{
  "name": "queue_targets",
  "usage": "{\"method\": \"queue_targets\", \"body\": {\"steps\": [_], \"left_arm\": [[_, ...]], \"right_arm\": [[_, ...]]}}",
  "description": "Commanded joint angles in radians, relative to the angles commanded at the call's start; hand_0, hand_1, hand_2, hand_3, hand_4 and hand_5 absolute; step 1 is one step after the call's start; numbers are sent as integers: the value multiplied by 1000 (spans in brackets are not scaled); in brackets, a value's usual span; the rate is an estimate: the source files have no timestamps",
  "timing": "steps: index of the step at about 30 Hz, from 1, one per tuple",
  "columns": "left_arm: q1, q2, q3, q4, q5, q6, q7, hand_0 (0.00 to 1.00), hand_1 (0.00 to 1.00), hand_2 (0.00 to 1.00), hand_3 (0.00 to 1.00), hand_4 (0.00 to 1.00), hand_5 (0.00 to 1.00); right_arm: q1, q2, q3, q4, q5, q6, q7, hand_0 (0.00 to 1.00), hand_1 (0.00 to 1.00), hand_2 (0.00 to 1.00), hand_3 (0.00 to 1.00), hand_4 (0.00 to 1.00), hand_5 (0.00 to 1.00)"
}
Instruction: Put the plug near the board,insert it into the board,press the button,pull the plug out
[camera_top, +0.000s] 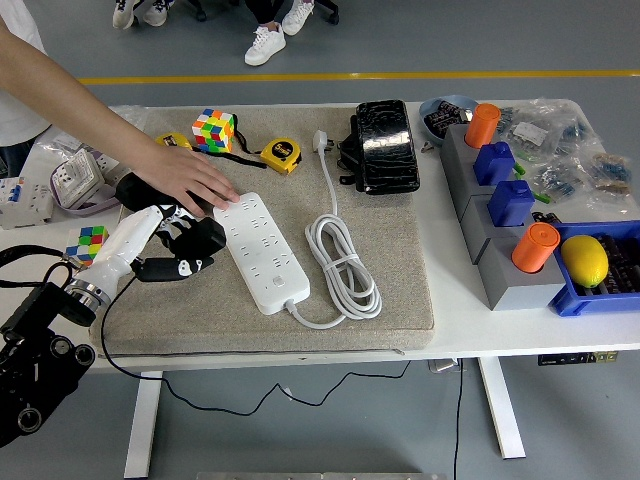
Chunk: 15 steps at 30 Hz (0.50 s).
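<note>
Your left hand (178, 250) sits left of centre, fingers curled and gripping a black plug, just beside the white power strip (262, 251) on the grey mat (390, 270). A person's hand (190, 177) rests at the strip's upper-left end. The plug (321, 141) is in your left hand; it looks light and rigid, its cable (343, 262) springy. Hold the plug body, not the cord.

Bright, even overhead light, soft shadows (slight blur at edges).
</note>
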Motion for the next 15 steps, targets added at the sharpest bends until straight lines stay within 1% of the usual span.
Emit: {"method": "queue_targets", "body": {"steps": [5,6,7,15], "left_arm": [[-6,-22,25,10,24,32,6,309,283,309,441,846,79],[-8,-25,28,11,28,37,8,311,287,317,451,836,52],[-10,-30,32,13,35,42,11,311,287,317,451,836,52],[-31,-56,44,36,65,85,25,310,283,320,459,842,51]], "right_arm": [[0,0,0,1,-1,0,0,546,628,577,516,868,401],[0,0,0,1,-1,0,0,547,628,577,517,868,401],[0,0,0,1,-1,0,0,547,628,577,517,868,401],[0,1,1,1,0,0,0,547,628,575,516,868,401]]}}
